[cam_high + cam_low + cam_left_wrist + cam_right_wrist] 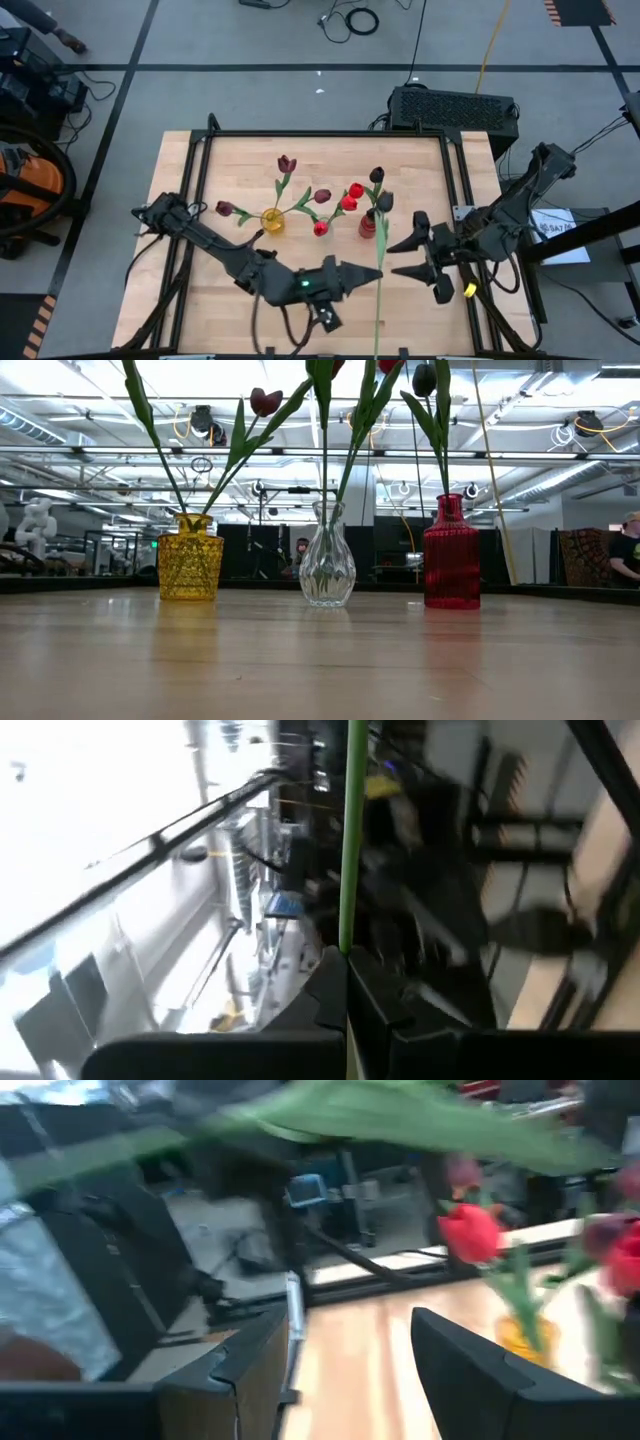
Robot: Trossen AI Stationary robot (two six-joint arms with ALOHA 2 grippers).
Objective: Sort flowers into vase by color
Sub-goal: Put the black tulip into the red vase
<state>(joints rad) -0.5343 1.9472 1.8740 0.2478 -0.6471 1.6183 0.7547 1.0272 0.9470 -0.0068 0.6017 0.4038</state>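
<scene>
Overall, the wooden table fills the middle of the high view, with the two dark arms reaching in over its near part. Three vases stand in a row on it: a yellow vase at the left, a clear glass vase in the middle and a red vase at the right. The low view shows their shapes plainly, while from above the clear one is hard to see. Only the high view shows all the flower heads: dark maroon tulips spread out from the yellow vase, bright red tulips stand over the middle, and one near-black tulip rises from the red vase, with another on the stem in the left gripper.

The left gripper is over the near part of the table, just in front of the red vase. The left wrist view shows its grip: the fingers are pressed together on a thin green stem, which rises straight from between them. From above, this stem leads up toward the red vase.

The right gripper hangs just right of that stem, and its fingers stand apart with nothing between them; the right wrist view confirms the empty gap.
</scene>
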